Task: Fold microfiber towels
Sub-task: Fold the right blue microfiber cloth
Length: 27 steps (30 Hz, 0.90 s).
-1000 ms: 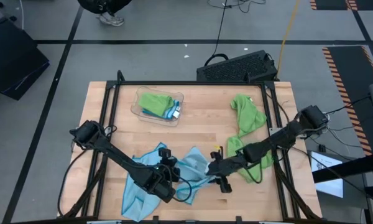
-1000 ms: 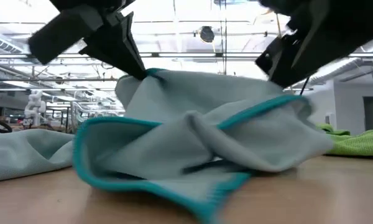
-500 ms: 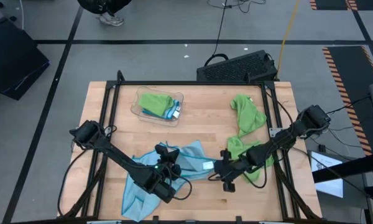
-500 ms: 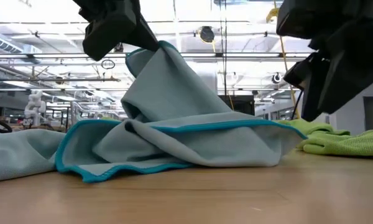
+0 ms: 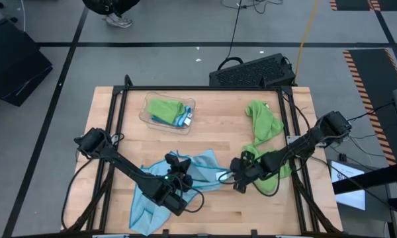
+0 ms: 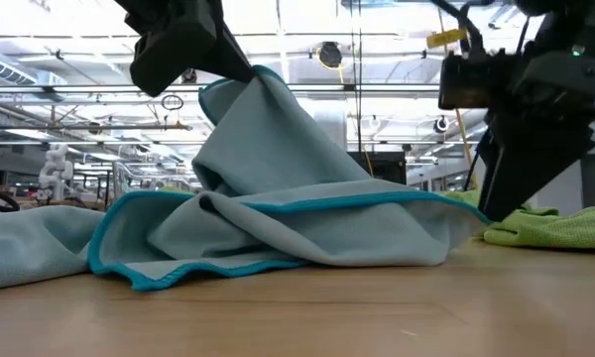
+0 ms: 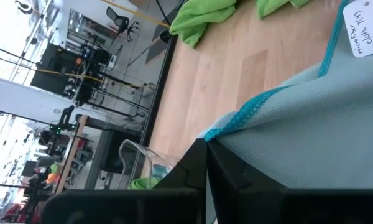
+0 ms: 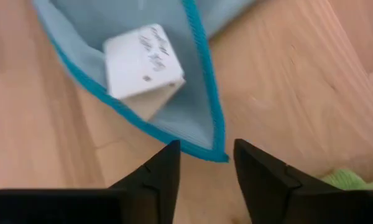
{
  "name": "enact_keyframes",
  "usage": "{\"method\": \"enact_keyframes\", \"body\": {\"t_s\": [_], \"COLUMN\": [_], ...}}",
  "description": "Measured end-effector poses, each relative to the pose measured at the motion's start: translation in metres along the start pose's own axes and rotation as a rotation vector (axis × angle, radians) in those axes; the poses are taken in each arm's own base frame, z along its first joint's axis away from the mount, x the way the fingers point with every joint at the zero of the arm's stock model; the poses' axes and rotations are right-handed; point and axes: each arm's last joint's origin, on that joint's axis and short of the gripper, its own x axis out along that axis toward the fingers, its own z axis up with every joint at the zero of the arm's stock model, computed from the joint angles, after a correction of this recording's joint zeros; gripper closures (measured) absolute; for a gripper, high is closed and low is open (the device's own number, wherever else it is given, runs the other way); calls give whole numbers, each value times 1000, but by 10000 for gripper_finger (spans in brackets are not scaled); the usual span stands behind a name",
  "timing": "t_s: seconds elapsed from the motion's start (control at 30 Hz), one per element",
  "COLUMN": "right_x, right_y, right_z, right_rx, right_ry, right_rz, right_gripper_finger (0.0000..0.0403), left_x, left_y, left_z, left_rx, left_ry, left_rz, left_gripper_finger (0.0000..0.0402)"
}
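left gripper (image 6: 240, 71): clamped tight on an edge of the light blue microfiber towel (image 5: 202, 173), lifting it up
right gripper (image 8: 202, 163): fingers apart, empty, right by its tagged corner
towel: crumpled on the wooden counter (image 5: 212, 129), front middle

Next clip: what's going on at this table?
A two-arm robot is working on a light blue towel at the table's front edge. The left end effector is shut on one edge, holding it raised. The right end effector is open and empty over the tagged corner. A second blue towel, green towels and a tray lie untouched.
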Motion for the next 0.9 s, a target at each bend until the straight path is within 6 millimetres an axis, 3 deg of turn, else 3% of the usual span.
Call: {"method": "enact_keyframes", "body": {"t_s": [0.2, 0.33, 0.9], "right_x": [4, 3, -5], "right_y": [-7, -4, 17], "right_z": [-2, -1, -25], "right_rx": [43, 6, -127], "right_ry": [13, -2, 38], "right_rz": [-19, 8, 67], "right_gripper_finger": [182, 159, 170], "left_x": [0, 1, 1], "left_y": [0, 0, 0], "left_z": [0, 0, 0], "left_rx": [0, -1, -3], "left_ry": [4, 6, 11], "left_rz": [-10, -11, -22], "left_gripper_finger": [396, 392, 397]}}
